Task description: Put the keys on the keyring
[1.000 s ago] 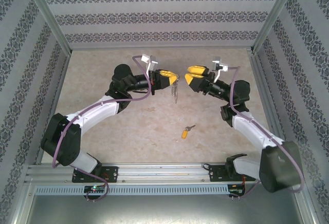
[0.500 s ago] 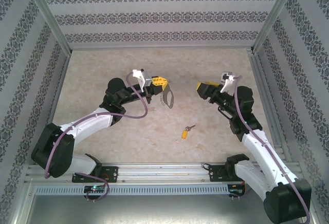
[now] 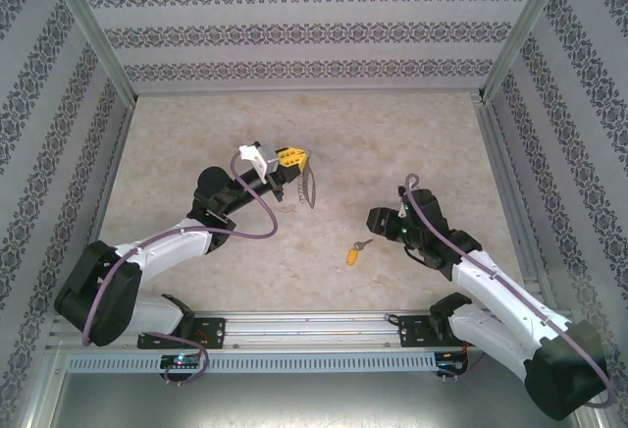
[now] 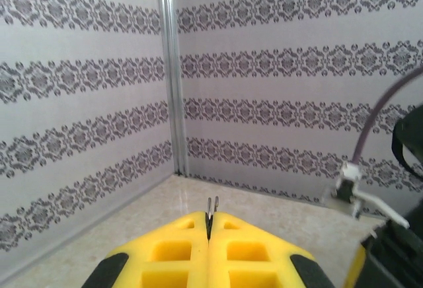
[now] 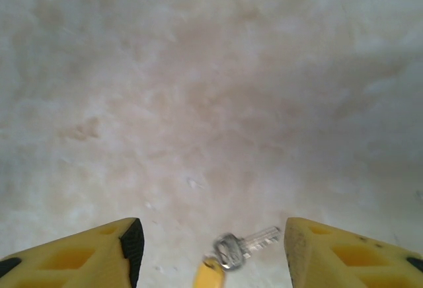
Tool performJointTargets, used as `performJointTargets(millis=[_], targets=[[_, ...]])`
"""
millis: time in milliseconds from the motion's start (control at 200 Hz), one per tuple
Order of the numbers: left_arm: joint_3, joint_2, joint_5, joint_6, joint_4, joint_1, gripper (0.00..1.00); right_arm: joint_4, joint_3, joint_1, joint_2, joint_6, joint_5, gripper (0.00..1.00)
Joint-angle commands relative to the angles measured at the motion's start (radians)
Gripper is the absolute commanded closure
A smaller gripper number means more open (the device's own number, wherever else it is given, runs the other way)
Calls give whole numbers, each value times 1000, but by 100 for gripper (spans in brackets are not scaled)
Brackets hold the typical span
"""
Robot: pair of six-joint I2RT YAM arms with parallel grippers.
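The worktop (image 3: 186, 133) is left bare along its far edge and far corners, its middle is obstructed by the left gripper (image 3: 292, 159) with the keyring (image 3: 311, 189) hung from it, and the key (image 3: 359, 249) toward the near edge is crowded by the parted right gripper (image 3: 381, 222).

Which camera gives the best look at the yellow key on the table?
Top external: the whole key shows there, yellow head and silver blade, lying flat on the table near the right gripper. The right wrist view is closer, but the frame's bottom edge cuts off most of the yellow head.
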Motion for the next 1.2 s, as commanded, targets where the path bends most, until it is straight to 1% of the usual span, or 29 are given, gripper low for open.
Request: performJointTargets(millis=[0,135,245,375,420,485,640,994,1194], targets=[[-4,17,-34,-29,139,-21,100,-101,-17,51,43,55,127,45],[-6,23,-41,-33,154,-24,100,-97,-9,130,114,138,176,48],[-15,23,-53,-32,164,-24,100,-98,32,183,204,192,205,48],[-34,34,-71,-49,210,-26,100,-97,102,236,329,219,216,53],[-39,35,-75,-53,219,-25,100,-96,125,252,368,220,217,56],[-41,30,-76,-51,221,-24,100,-103,147,269,400,226,233,57],[-51,17,-79,-48,220,-24,100,-98,171,277,452,234,229,58],[-92,10,-86,-58,275,-25,100,-105,241,305,555,221,215,59],[-100,13,-85,-60,292,-25,100,-118,244,324,582,228,215,61]])
